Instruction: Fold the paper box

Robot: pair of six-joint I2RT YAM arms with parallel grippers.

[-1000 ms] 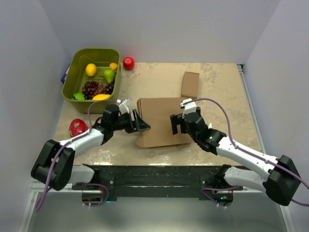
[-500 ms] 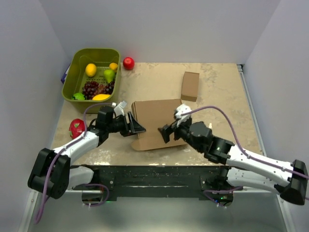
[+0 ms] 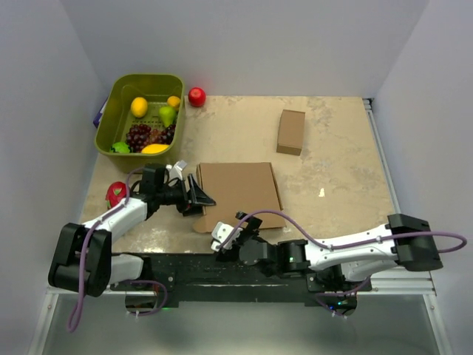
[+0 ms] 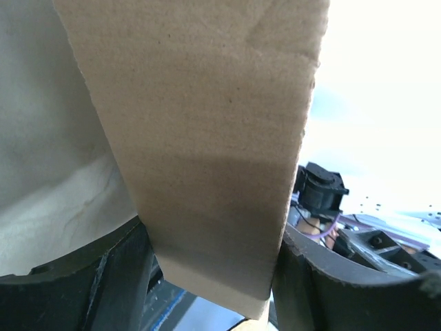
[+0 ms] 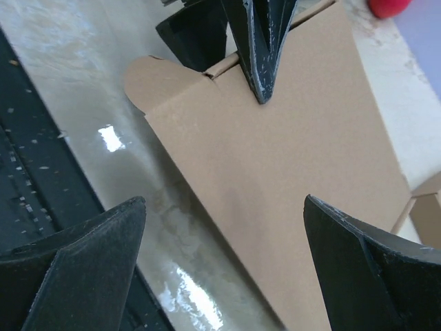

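Slippage risk: paper box (image 3: pixel 240 191) held up off table (image 3: pixel 332 170) at its left side, left flap pinched by left gripper (image 3: pixel 199 200), right gripper (image 3: pixel 230 229) spread wide, empty, by the near edge. Could twist or tear if hauled by that lone pinch.

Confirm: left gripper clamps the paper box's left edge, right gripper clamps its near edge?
Wrong on the right gripper: it stands open, clamping nothing, per the right wrist view. The left gripper does clamp the paper box by its left edge.
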